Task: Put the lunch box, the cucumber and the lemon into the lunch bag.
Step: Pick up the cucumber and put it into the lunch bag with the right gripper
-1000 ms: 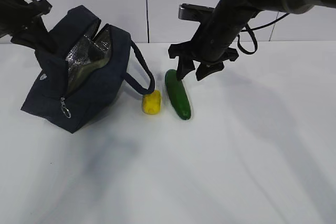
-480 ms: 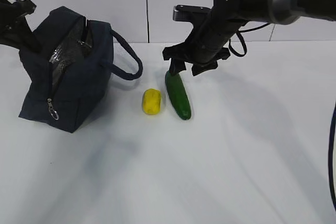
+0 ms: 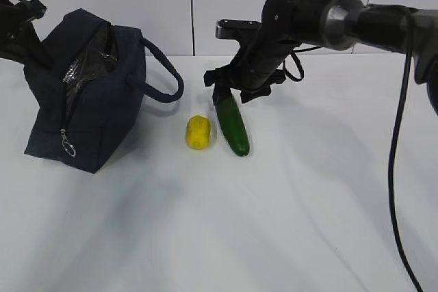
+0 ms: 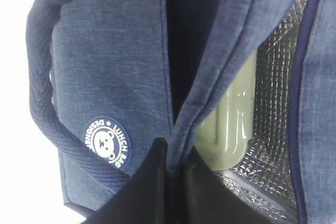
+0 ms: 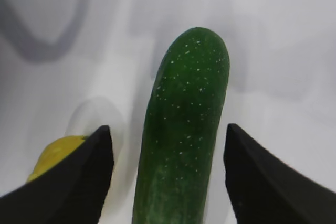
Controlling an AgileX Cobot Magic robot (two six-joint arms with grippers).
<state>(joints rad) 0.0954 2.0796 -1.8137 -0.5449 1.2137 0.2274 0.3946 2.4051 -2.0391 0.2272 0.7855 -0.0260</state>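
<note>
The short dark green cucumber [image 3: 232, 124] lies on the white worktop [image 3: 287, 210] beside the small yellow lemon [image 3: 198, 132], right fingers [image 5: 247, 182] spread wide astride it, empty. Far left, left fingers pinch the navy fabric lunch bag [image 3: 89, 100] open; sage-lidded lunch box [image 4: 228, 124] inside.

The dark navy lunch bag [image 3: 89, 97] is seen at the left of the frame, unzipped, its silver lining exposed. The sage-green-lidded lunch box [image 4: 228, 124] is lodged inside it. Near the frame's centre, the yellow lemon [image 3: 198, 132] is laid just beside the dark green cucumber [image 3: 232, 124], angled slightly.
</note>
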